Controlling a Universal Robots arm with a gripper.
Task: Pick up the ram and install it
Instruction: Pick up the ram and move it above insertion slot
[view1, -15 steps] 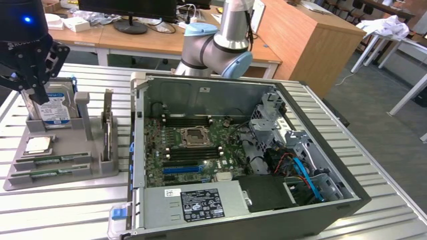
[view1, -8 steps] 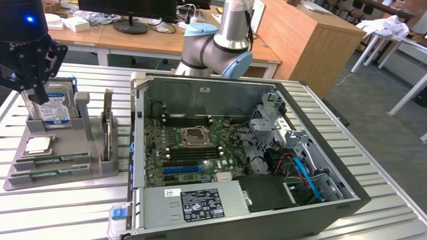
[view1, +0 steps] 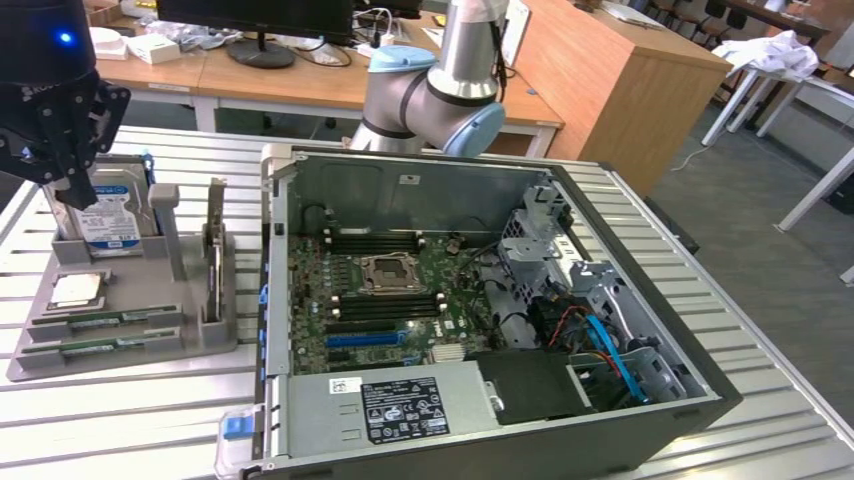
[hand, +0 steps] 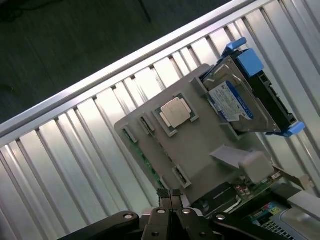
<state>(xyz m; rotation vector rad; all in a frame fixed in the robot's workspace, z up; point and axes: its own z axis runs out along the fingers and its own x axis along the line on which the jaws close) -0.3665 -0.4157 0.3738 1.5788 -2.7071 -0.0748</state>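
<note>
Two green ram sticks stand on edge in the front slots of a grey holder (view1: 200, 335) on the exterior view's left, one (view1: 104, 320) behind the other (view1: 94, 347). My black gripper (view1: 78, 195) hangs above the holder's front part, well above the ram. In the wrist view its fingertips (hand: 170, 199) are pressed together with nothing between them. Below them the holder (hand: 200, 145) shows a thin green edge of ram (hand: 146, 161) along its side.
The holder also carries a silvery processor chip (view1: 78, 290) (hand: 175, 112) and an upright card (view1: 214, 260). An open computer case (view1: 694, 350) with its motherboard (view1: 387, 290) and dark memory slots (view1: 380, 241) stands in the middle of the slatted metal table (view1: 134, 400).
</note>
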